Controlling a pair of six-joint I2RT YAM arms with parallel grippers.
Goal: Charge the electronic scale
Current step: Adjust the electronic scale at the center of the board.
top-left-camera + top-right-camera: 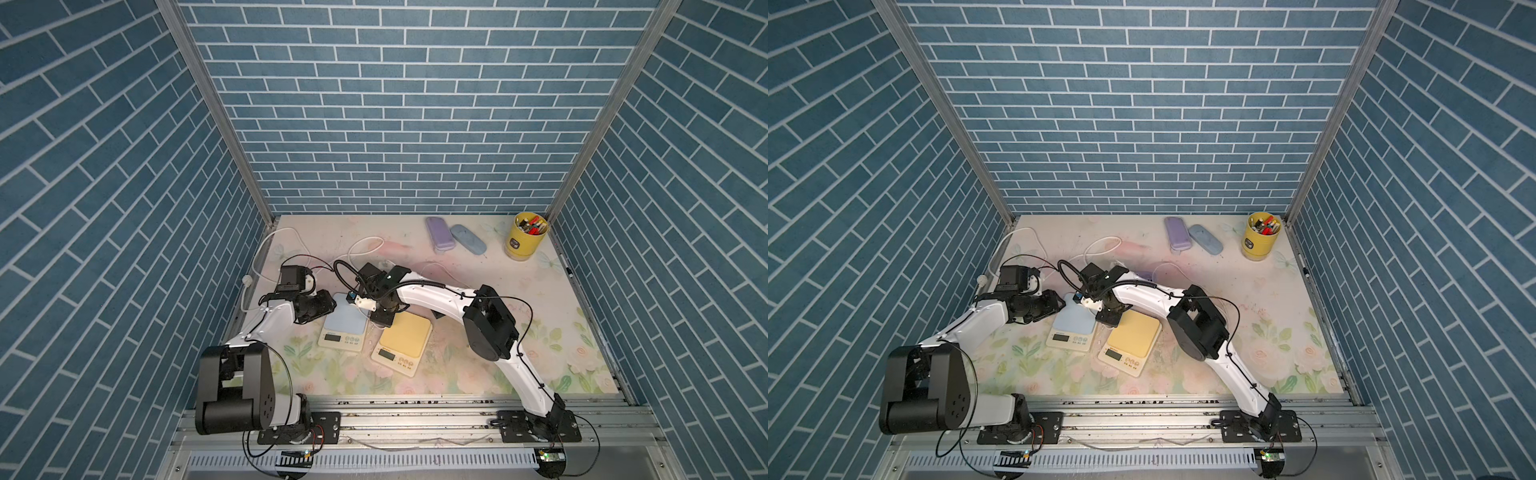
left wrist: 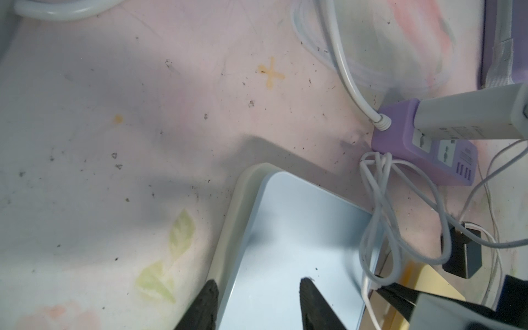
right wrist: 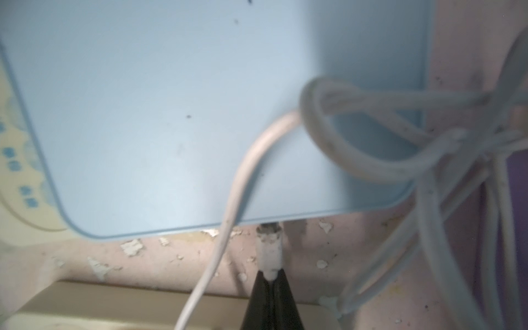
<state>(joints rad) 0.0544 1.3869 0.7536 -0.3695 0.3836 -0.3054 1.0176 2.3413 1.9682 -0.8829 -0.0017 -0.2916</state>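
I pinch the plug (image 3: 268, 248) in my right gripper (image 3: 270, 278) at the scale's (image 3: 171, 114) edge; insertion looks unfinished. Left gripper (image 2: 258, 281) is spread.

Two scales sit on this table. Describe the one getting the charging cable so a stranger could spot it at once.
On the floral-print tabletop, two flat cream scales lie side by side near the middle. The blue-plated scale is on the left arm's side, and the right tool pinches a white cable plug at its edge. Its square plate is pale blue, while the neighbouring yellow-plated scale has no plug near it.
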